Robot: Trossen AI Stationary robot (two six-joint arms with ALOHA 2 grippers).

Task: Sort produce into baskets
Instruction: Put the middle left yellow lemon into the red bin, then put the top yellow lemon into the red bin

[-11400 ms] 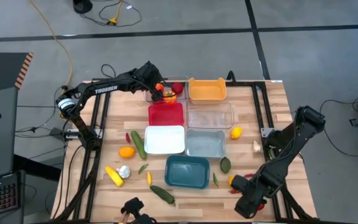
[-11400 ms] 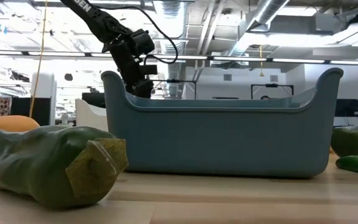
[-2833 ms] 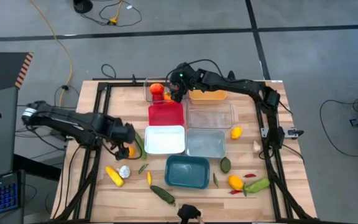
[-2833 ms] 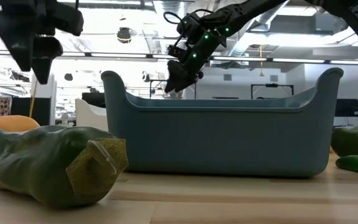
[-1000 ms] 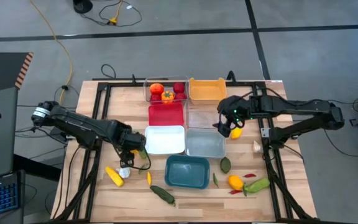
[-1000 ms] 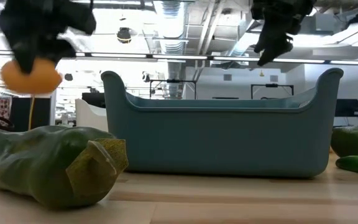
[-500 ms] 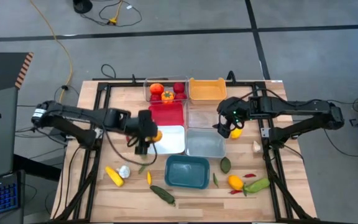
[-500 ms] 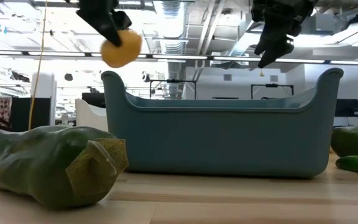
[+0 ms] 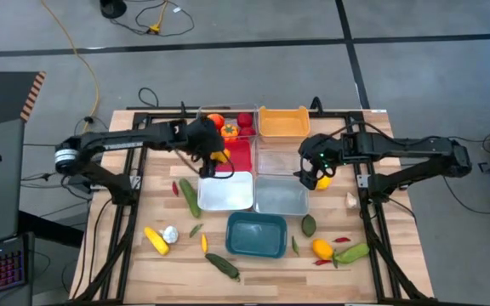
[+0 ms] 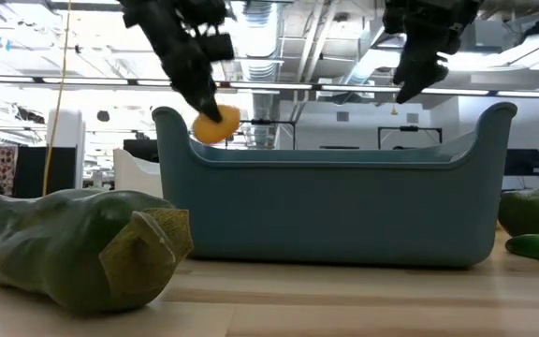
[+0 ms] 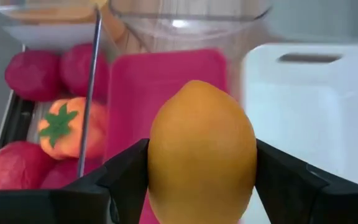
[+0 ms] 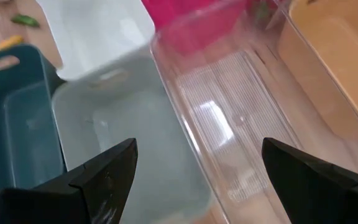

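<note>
My left gripper (image 9: pixel 213 157) is shut on an orange lemon-shaped fruit (image 11: pixel 202 149), above the red basket (image 9: pixel 238 151) near its edge with the white basket (image 9: pixel 228 194). The fruit also shows in the low view (image 10: pixel 216 124). The clear basket (image 9: pixel 228 126) behind holds red tomatoes and an orange one. My right gripper (image 9: pixel 308 170) is open and empty, above the second clear basket's (image 9: pixel 286 158) right end, beside a yellow fruit (image 9: pixel 322 180) lying on the table. In its wrist view (image 12: pixel 194 180) the clear and grey-blue (image 12: pixel 104 130) baskets lie below. My left gripper pinches the orange fruit between its two fingers, one on each side of its middle (image 11: pixel 157 163). The fingers (image 10: pixel 199 89) come from above, slanting down. The fruit hangs at the fingers' free ends, lifted clear over the red basket.
An orange basket (image 9: pixel 283 123) stands at the far side and a teal basket (image 9: pixel 256 234) at the near side. Loose on the table are cucumbers (image 9: pixel 189 197) (image 9: pixel 222 265), corn (image 9: pixel 156 240), garlic (image 9: pixel 170 233), chilies (image 9: pixel 175 187), an orange fruit (image 9: pixel 322 248) and green pieces (image 9: pixel 309 225).
My left gripper has carried the orange fruit from the table's left, beside the white basket, toward the far edge and the right. It now hangs over the red basket. The gripper has closed on it.
</note>
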